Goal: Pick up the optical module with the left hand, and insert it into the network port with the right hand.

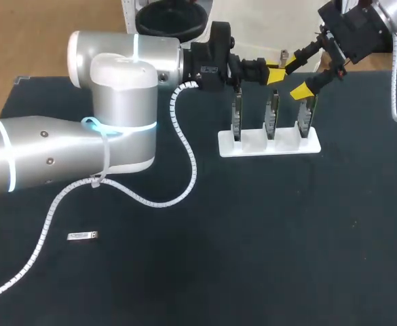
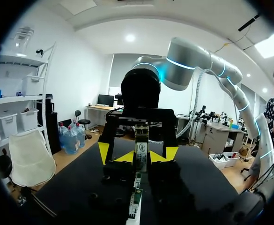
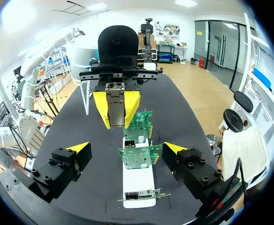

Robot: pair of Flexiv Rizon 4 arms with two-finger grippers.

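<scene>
My left gripper (image 1: 274, 73) hangs above the white rack (image 1: 252, 144), shut on the optical module (image 2: 141, 151), a slim metal bar standing up between its yellow tips. My right gripper (image 1: 297, 76) faces it from the right, open, its yellow fingertips (image 2: 103, 152) spread on either side of the module without touching it. In the right wrist view the module (image 3: 115, 110) is ahead of my open right gripper (image 3: 127, 149), clamped between the left gripper's yellow fingers (image 3: 100, 108). The green network cards (image 3: 139, 154) with their ports stand in the rack below.
Three network cards (image 1: 271, 112) stand upright in a row in the rack's slots. A second small silver module (image 1: 83, 236) lies on the black table at the near left. The left arm's white cable (image 1: 184, 149) loops over the table's middle.
</scene>
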